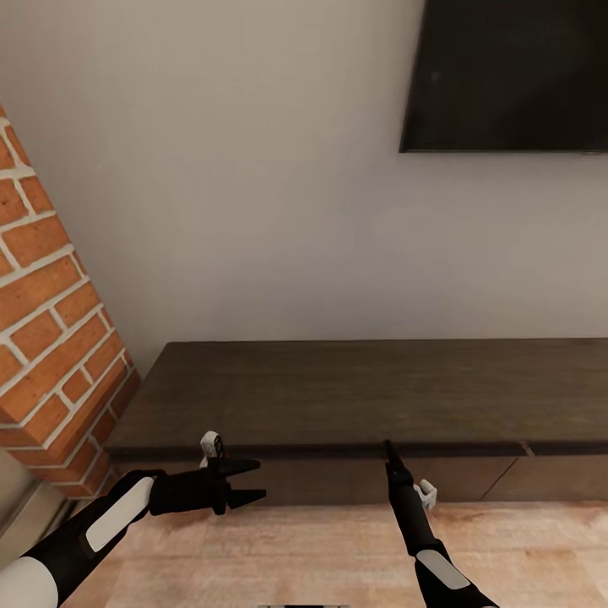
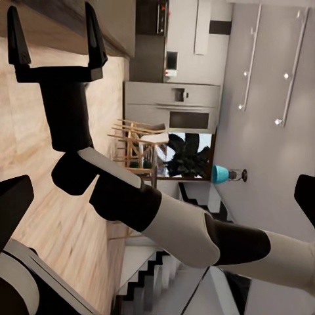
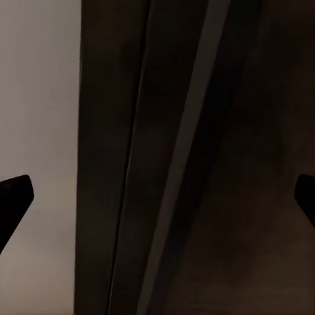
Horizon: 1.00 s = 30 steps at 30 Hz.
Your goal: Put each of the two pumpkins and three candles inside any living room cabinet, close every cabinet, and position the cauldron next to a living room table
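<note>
A pale grey plastered wall (image 1: 253,169) is rising behind everything, with a flat black rectangular screen (image 1: 507,76) hanging on it at the upper right and a red brick column with pale mortar (image 1: 51,338) standing at the left. Against the wall the long low dark-brown wood cabinet (image 1: 355,393) is stretching across the room, its top bare and its flat drawer fronts sitting flush under the top edge, as far as I can see. Light wooden plank flooring (image 1: 321,549) is lying in front of it. The robot's left gripper (image 1: 247,481) is hovering just before the cabinet's front, pointing sideways toward the other arm, its two black fingers spread apart and gripping nothing. The right gripper (image 1: 390,452) is reaching up to the cabinet's top front edge; from the left wrist view its two black fingers (image 2: 95,39) are standing wide apart with nothing between them, and the right wrist view is looking closely at the dark wood (image 3: 197,164) with both fingertips far apart at the borders.
</note>
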{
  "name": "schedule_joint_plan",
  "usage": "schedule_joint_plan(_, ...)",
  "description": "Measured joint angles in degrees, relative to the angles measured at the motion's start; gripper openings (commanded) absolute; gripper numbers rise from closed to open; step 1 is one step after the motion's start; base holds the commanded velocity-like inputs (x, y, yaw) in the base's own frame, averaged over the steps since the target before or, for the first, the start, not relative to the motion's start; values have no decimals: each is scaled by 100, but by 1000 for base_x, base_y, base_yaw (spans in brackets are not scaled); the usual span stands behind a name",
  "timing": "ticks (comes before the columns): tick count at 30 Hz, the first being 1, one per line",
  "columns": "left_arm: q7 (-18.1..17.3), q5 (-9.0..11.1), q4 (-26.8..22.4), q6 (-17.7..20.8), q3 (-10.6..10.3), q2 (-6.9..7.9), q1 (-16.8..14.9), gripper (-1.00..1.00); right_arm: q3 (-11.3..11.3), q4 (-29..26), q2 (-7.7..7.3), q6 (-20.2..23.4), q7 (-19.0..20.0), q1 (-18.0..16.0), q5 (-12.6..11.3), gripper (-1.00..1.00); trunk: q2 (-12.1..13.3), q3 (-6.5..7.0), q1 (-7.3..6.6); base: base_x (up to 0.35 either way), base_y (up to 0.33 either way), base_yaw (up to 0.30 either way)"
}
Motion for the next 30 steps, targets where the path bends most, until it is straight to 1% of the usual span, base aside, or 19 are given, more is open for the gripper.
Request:
schedule_joint_plan(14, -1, 2, -3, 0, 0, -1, -2, 100, 0, 0, -1, 1, -34, 0, 0, 100, 0, 0, 1, 6, 0, 0)
schedule_joint_plan(15, -2, 1, -3, 0, -1, -2, 0, 100, 0, 0, -1, 0, -34, 1, 0, -100, 0, 0, 1, 0, 0, 0)
schedule_joint_plan(21, 1, 1, -4, 0, -1, 0, -2, 100, -6, 12, -1, 10, -67, 7, -5, -100, 1, -1, 2, 0, 0, 0)
schedule_joint_plan(23, -2, 1, -4, -1, 3, 0, -2, 100, -6, 47, -1, 18, -234, 4, -14, -100, 1, -1, 2, 0, 0, 0)
schedule_joint_plan(26, -2, 0, -4, 0, 5, -2, -1, 100, -7, 131, -1, 20, -98, 1, -11, -100, 1, -1, 2, 0, 0, 0)
schedule_joint_plan(30, -3, 1, -4, 1, 2, 0, 0, 100, -4, 114, -1, -1, -90, 0, 7, -100, 1, -1, 2, 0, 0, 0)
